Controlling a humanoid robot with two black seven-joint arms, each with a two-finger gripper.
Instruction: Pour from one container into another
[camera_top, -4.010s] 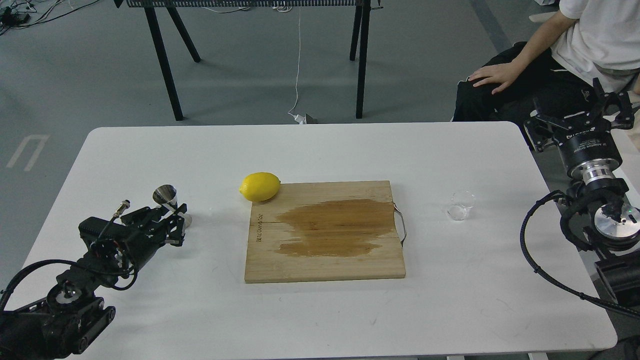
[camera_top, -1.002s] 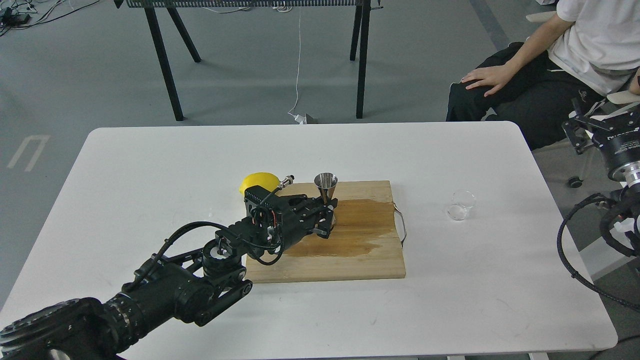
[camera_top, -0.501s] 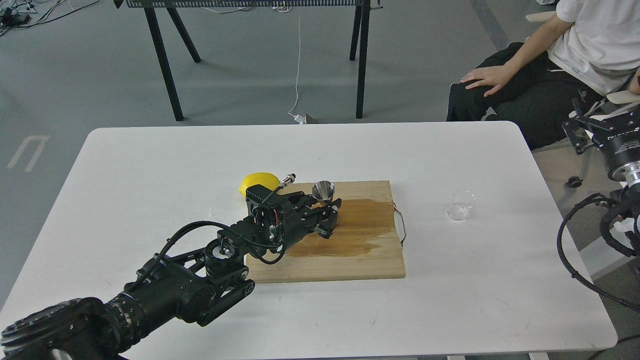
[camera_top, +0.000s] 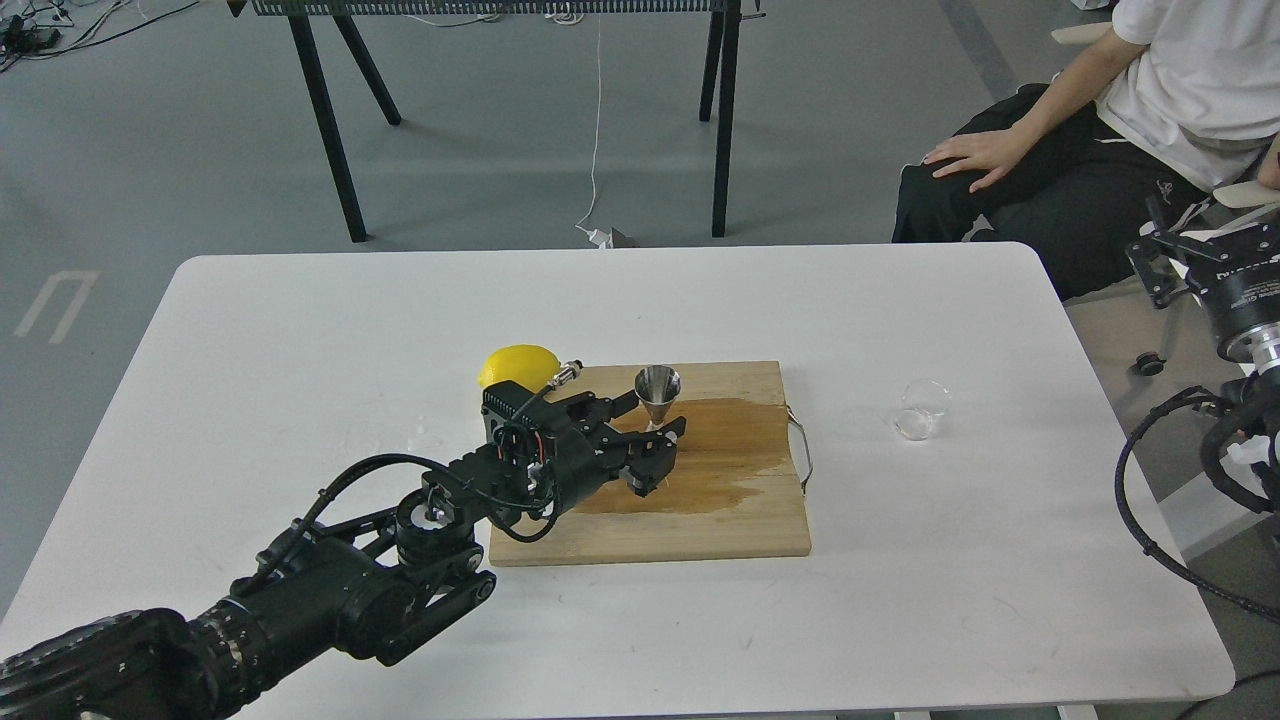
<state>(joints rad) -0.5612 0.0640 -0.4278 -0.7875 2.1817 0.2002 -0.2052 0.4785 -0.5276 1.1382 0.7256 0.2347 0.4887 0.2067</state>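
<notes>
The shiny steel hourglass jigger (camera_top: 658, 392) stands upright on the wooden cutting board (camera_top: 700, 520), at the edge of a wet dark patch. My left gripper (camera_top: 640, 430) lies low on the board just left of it. Its fingers are spread on either side of the jigger's lower cone and no longer clamp it. The small clear glass cup (camera_top: 922, 410) sits alone on the white table right of the board. My right gripper (camera_top: 1190, 250) hangs off the table's right edge, far from the cup, its fingers spread and holding nothing.
A yellow lemon (camera_top: 518, 364) rests at the board's back left corner, right behind my left wrist. A metal handle (camera_top: 803, 450) sticks out of the board's right side. A seated person (camera_top: 1050, 150) is beyond the table's far right corner.
Over four seconds my left arm carried the jigger from the table's left side onto the board. In the last half second it set the jigger upright and its fingers parted.
</notes>
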